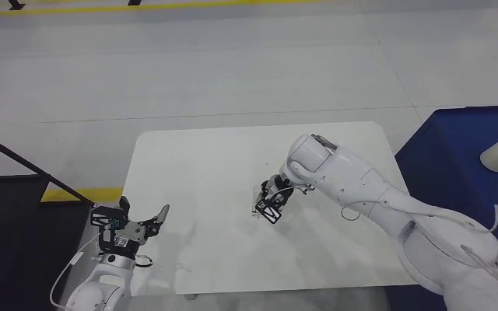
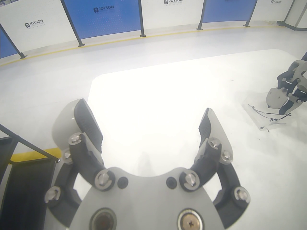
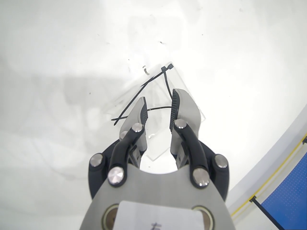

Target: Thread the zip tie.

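While your right gripper [image 3: 159, 96] is straddling the zip tie [image 3: 153, 78] on the clear plate [image 3: 177, 80], its jaws are standing narrowly apart. Your left gripper [image 2: 145, 111] is hanging wide open, near left.

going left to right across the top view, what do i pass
black panel → left pincer → right pincer → blue surface
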Action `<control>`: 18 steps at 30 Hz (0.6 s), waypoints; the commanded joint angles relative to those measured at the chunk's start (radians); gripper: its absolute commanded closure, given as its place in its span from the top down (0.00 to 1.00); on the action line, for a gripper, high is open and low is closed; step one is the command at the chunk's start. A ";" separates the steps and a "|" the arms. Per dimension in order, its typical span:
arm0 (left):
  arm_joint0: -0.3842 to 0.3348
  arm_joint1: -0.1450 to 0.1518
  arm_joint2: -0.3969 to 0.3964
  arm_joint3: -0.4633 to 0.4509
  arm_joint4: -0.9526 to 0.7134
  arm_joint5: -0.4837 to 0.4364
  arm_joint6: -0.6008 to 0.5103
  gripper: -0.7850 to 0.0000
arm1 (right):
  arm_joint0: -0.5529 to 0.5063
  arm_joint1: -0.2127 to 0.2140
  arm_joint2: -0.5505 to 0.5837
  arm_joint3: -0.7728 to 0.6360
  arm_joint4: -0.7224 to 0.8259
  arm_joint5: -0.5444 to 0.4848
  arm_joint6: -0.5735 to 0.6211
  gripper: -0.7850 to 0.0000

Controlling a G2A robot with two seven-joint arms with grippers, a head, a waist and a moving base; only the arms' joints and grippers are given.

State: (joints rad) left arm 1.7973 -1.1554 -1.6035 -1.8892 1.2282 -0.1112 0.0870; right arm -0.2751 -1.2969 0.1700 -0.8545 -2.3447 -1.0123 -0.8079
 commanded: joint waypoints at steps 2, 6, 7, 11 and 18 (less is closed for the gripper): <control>0.000 0.000 0.000 0.000 0.000 0.000 0.000 1.00 | 0.004 -0.033 0.000 0.047 -0.007 0.000 0.000 0.25; 0.000 0.000 0.000 0.000 0.000 0.000 0.000 1.00 | 0.000 -0.067 0.000 0.084 -0.012 0.000 0.000 0.25; 0.000 0.000 0.000 0.000 0.000 0.000 0.000 1.00 | 0.000 -0.075 0.000 0.098 -0.018 0.000 0.000 0.24; 0.000 0.000 0.000 0.000 0.000 0.000 0.000 1.00 | -0.003 -0.109 0.000 0.140 -0.038 0.000 0.000 0.23; 0.000 0.000 0.000 0.000 0.000 0.000 0.000 1.00 | -0.003 -0.160 0.000 0.210 -0.052 0.000 0.000 0.22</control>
State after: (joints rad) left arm 1.7973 -1.1554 -1.6035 -1.8892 1.2282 -0.1112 0.0870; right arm -0.2780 -1.4496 0.1700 -0.6552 -2.3952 -1.0123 -0.8080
